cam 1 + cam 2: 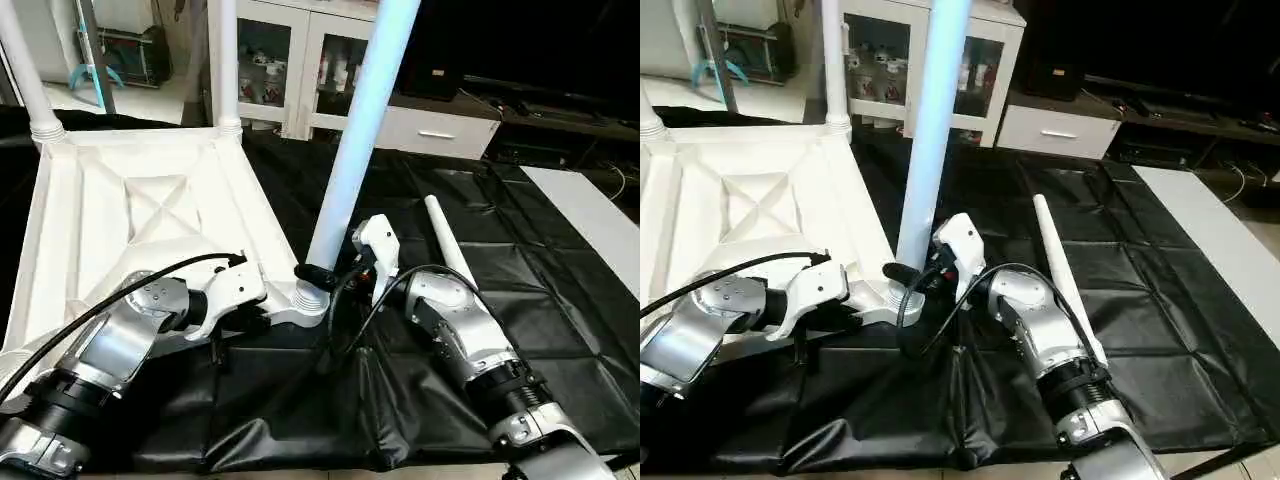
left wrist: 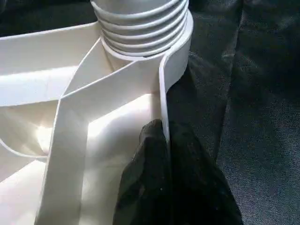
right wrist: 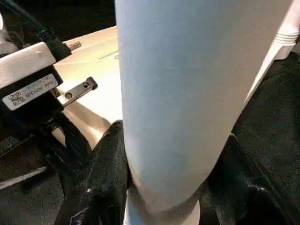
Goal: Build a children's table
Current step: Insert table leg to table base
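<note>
Left eye view is showing the tabletop (image 1: 120, 200) lying ribs-up on a black sheet (image 1: 560, 340), left hand (image 2: 164, 154) clenching its rim, right hand (image 3: 164, 197) grasping the upright leg (image 1: 355, 150), a loose leg (image 1: 445, 240) lying beside, cabinet (image 1: 290, 60) standing behind.

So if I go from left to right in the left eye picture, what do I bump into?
Tabletop → left gripper → the standing leg held by the right gripper → spare leg lying on the black mat.
</note>
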Robot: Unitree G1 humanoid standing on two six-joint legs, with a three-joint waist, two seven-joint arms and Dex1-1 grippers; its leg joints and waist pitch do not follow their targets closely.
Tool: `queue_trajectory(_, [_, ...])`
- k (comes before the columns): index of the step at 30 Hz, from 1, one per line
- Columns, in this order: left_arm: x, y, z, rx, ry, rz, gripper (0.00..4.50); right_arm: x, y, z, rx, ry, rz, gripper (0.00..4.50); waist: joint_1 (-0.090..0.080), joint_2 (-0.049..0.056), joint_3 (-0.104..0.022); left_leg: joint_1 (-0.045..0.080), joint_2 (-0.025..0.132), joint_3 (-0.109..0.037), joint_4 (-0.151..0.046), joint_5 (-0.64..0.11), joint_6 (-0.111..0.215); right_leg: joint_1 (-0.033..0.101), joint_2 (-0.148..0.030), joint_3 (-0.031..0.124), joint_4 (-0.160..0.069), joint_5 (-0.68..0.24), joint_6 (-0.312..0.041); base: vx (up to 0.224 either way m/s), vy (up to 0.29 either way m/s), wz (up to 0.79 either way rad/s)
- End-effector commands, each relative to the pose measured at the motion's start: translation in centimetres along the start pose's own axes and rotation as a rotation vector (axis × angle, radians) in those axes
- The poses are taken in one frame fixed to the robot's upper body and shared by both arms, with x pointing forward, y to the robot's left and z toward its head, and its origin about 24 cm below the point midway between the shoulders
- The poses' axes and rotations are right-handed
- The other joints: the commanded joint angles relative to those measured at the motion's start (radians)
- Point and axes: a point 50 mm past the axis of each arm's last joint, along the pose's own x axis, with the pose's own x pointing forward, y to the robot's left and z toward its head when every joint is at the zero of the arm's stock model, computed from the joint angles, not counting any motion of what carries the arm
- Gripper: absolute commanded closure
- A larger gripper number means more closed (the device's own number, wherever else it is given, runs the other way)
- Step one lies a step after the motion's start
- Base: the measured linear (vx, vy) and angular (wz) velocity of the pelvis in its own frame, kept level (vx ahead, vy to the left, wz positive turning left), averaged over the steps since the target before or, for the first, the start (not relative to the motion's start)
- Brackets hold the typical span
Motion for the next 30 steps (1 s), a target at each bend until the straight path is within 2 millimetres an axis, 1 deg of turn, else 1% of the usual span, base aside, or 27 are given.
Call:
queue_trajectory(1, [1.9,-1.3,2.4,0.036,-0.087,-0.039,4.5,-2.8,-2.0,-5.9,0.094,0.272,-0.295,2.66,-0.012,0.029,-0.009,0.042,0.06,-0.05,-0.113,-0.76,-0.122,-0.041,-0.048,0.017,-0.094,-0.549,-0.092,0.0,0.0,0.0])
queue_trajectory(3, [2.9,-0.9,3.6,-0.016,-0.119,0.034,4.5,-2.7,-2.7,-6.0,0.086,0.272,-0.442,2.66,-0.021,0.028,-0.005,0.047,0.057,-0.051,-0.112,-0.789,-0.129,-0.045,-0.044,0.008,-0.1,-0.594,-0.082,0.0,0.0,0.0])
queue_trajectory(4, [3.5,-0.5,4.5,-0.051,-0.135,0.078,4.5,-2.6,-3.0,-6.1,0.074,0.282,-0.526,2.66,-0.024,0.029,-0.005,0.05,0.054,-0.053,-0.111,-0.806,-0.13,-0.041,-0.04,-0.004,-0.104,-0.615,-0.073,0.0,0.0,0.0])
queue_trajectory(5, [4.2,-0.1,5.6,-0.091,-0.15,0.127,4.5,-2.4,-3.3,-6.2,0.063,0.298,-0.619,2.66,-0.028,0.03,-0.004,0.048,0.053,-0.055,-0.114,-0.818,-0.131,-0.038,-0.038,-0.01,-0.104,-0.616,-0.071,-0.054,0.022,-0.08])
queue_trajectory(6, [4.2,-0.1,5.7,-0.096,-0.152,0.132,4.5,-2.4,-3.3,-6.2,0.064,0.299,-0.626,2.66,-0.034,0.034,-0.004,0.041,0.054,-0.057,-0.125,-0.834,-0.132,-0.024,-0.034,-0.021,-0.1,-0.594,-0.071,-0.054,0.023,-0.08])
queue_trajectory(7, [4.7,0.3,6.6,-0.135,-0.166,0.176,4.5,-2.2,-3.4,-6.3,0.072,0.307,-0.687,2.66,-0.035,0.041,-0.002,0.038,0.056,-0.056,-0.137,-0.859,-0.136,-0.017,-0.027,-0.031,-0.094,-0.572,-0.072,-0.054,0.023,-0.08])
queue_trajectory(8, [4.9,0.5,7.1,-0.151,-0.171,0.195,4.5,-2.1,-3.4,-6.3,0.08,0.31,-0.711,2.66,-0.035,0.047,-0.001,0.017,0.062,-0.042,-0.17,-0.885,-0.133,0.011,-0.016,-0.052,-0.063,-0.477,-0.089,-0.063,0.015,-0.04])
queue_trajectory(9, [5.2,0.7,7.6,-0.168,-0.175,0.214,4.5,-2.0,-3.5,-6.3,0.09,0.313,-0.735,2.66,-0.01,0.045,-0.006,-0.015,0.072,-0.013,-0.217,-0.873,-0.108,0.053,-0.001,-0.053,0.016,-0.355,-0.097,-0.091,-0.02,0.14])
queue_trajectory(10, [5.5,1.1,8.4,-0.195,-0.188,0.264,4.5,-1.7,-3.5,-6.2,0.075,0.315,-0.764,2.66,0.011,0.049,-0.003,-0.033,0.076,0.016,-0.247,-0.873,-0.106,0.063,0.007,-0.055,0.07,-0.307,-0.103,-0.091,-0.02,0.14])
queue_trajectory(11, [5.7,1.4,9.1,-0.21,-0.196,0.297,4.5,-1.4,-3.5,-6.0,0.064,0.317,-0.785,2.66,0.014,0.002,-0.016,0.018,0.055,0.056,-0.204,-0.712,-0.089,0.018,-0.008,-0.02,0.024,-0.352,-0.094,-0.009,-0.103,0.29])
queue_trajectory(12, [6.2,1.8,10.7,-0.237,-0.226,0.366,4.5,-0.8,-3.6,-5.7,0.042,0.317,-0.841,2.66,0.015,-0.042,0.003,0.158,0.009,0.024,0.082,-0.442,-0.041,-0.154,-0.119,0.021,-0.215,-0.894,-0.024,0.051,-0.084,0.03])
queue_trajectory(13, [6.2,1.7,10.9,-0.237,-0.229,0.366,4.5,-0.8,-3.6,-5.6,0.043,0.317,-0.847,2.66,0.003,-0.023,0.018,0.117,0.021,-0.015,0.094,-0.311,-0.015,-0.12,-0.181,0.061,-0.221,-1.022,-0.029,0.051,-0.084,0.03])
queue_trajectory(14, [6.5,1.6,11.8,-0.239,-0.25,0.366,4.5,-0.5,-3.6,-5.5,0.053,0.319,-0.879,2.66,0.015,-0.008,-0.016,-0.037,0.037,-0.068,-0.016,-0.137,-0.024,0.072,-0.154,0.049,-0.096,-0.788,-0.058,0.107,0.043,-0.36])
queue_trajectory(15, [6.6,1.6,12.1,-0.242,-0.253,0.366,4.5,-0.4,-3.6,-5.6,0.057,0.321,-0.89,2.66,0.014,0.012,-0.025,0.027,0.056,-0.05,-0.071,-0.115,-0.084,0.003,-0.038,-0.01,-0.04,-0.29,-0.095,0.099,0.049,-0.24])
queue_trajectory(16, [6.6,1.5,12.2,-0.242,-0.255,0.366,4.5,-0.3,-3.6,-5.5,0.06,0.319,-0.893,2.66,0.001,0.017,-0.037,0.053,0.052,-0.044,-0.061,-0.087,-0.092,-0.009,-0.025,-0.012,-0.014,-0.056,-0.126,0.104,0.041,-0.07])
queue_trajectory(17, [6.8,1.4,12.7,-0.243,-0.258,0.368,4.5,0.1,-3.6,-5.4,0.09,0.304,-0.917,2.66,-0.006,0.02,-0.024,0.045,0.044,-0.027,-0.07,-0.117,-0.076,-0.006,-0.015,-0.011,-0.016,0.125,-0.187,0.007,-0.015,0.22])
queue_trajectory(18, [6.8,1.4,12.8,-0.242,-0.258,0.366,4.5,0.3,-3.5,-5.2,0.1,0.293,-0.917,2.66,-0.014,0.004,-0.013,0.029,0.042,-0.021,-0.083,-0.317,-0.05,-0.002,-0.019,-0.007,-0.041,-0.106,-0.177,0.017,-0.043,0.31])
queue_trajectory(19, [6.8,1.4,12.8,-0.241,-0.258,0.365,4.5,0.4,-3.5,-5.2,0.104,0.289,-0.916,2.66,-0.019,0.009,-0.009,0.05,0.04,-0.021,-0.077,-0.507,-0.054,-0.035,-0.027,-0.005,-0.072,-0.378,-0.138,0.0,0.0,0.0])
queue_trajectory(20, [6.8,1.3,12.7,-0.241,-0.256,0.362,4.5,0.6,-3.5,-4.9,0.128,0.262,-0.909,2.66,-0.023,0.011,-0.014,0.052,0.04,-0.024,-0.075,-0.541,-0.059,-0.04,-0.03,-0.004,-0.077,-0.425,-0.126,0.02,-0.054,0.15])
queue_trajectory(21, [6.7,1.4,12.7,-0.241,-0.255,0.365,4.5,0.7,-3.5,-4.8,0.122,0.255,-0.908,2.66,-0.027,0.011,-0.02,0.036,0.042,-0.03,-0.079,-0.53,-0.062,-0.029,-0.036,-0.002,-0.077,-0.422,-0.113,0.0,0.0,0.0])
queue_trajectory(22, [6.7,1.4,12.6,-0.242,-0.255,0.368,4.5,0.7,-3.5,-4.7,0.117,0.252,-0.907,2.66,-0.027,0.009,-0.02,0.026,0.044,-0.03,-0.082,-0.489,-0.059,-0.024,-0.039,-0.002,-0.077,-0.384,-0.109,0.0,0.0,0.0])
queue_trajectory(24, [6.6,1.6,12.4,-0.246,-0.247,0.38,4.5,0.8,-3.6,-4.6,0.117,0.241,-0.906,2.66,-0.025,0.007,-0.022,0.023,0.045,-0.024,-0.081,-0.433,-0.055,-0.023,-0.041,0.001,-0.074,-0.329,-0.117,0.0,0.0,0.0])
queue_trajectory(25, [6.6,1.7,12.3,-0.249,-0.244,0.384,4.5,0.8,-3.6,-4.5,0.116,0.239,-0.909,2.66,-0.025,0.008,-0.022,0.019,0.045,-0.021,-0.081,-0.399,-0.054,-0.02,-0.039,0.002,-0.069,-0.296,-0.126,0.0,0.0,0.0])
queue_trajectory(26, [6.5,1.8,12.2,-0.252,-0.238,0.39,4.5,1.0,-3.6,-4.5,0.119,0.231,-0.905,2.66,-0.026,0.006,-0.023,0.017,0.046,-0.02,-0.081,-0.386,-0.053,-0.019,-0.04,0.002,-0.068,-0.283,-0.13,0.0,0.0,0.0])
queue_trajectory(28, [6.5,1.8,12.1,-0.255,-0.232,0.395,4.5,1.1,-3.6,-4.4,0.126,0.219,-0.893,2.66,-0.026,0.009,-0.024,0.011,0.048,-0.02,-0.082,-0.356,-0.054,-0.013,-0.04,0.003,-0.062,-0.248,-0.142,0.0,0.0,0.0])
queue_trajectory(29, [6.4,1.9,12.0,-0.257,-0.231,0.396,4.5,1.2,-3.6,-4.3,0.124,0.217,-0.89,2.66,-0.026,0.013,-0.024,0.009,0.049,-0.018,-0.082,-0.335,-0.059,-0.011,-0.037,0.003,-0.058,-0.214,-0.151,0.0,0.0,0.0])
queue_trajectory(30, [6.4,1.9,11.9,-0.257,-0.229,0.397,4.5,1.4,-3.5,-4.1,0.134,0.197,-0.852,2.66,-0.026,0.011,-0.025,0.01,0.049,-0.016,-0.081,-0.318,-0.064,-0.009,-0.034,0.003,-0.054,-0.184,-0.157,0.0,0.0,0.0])
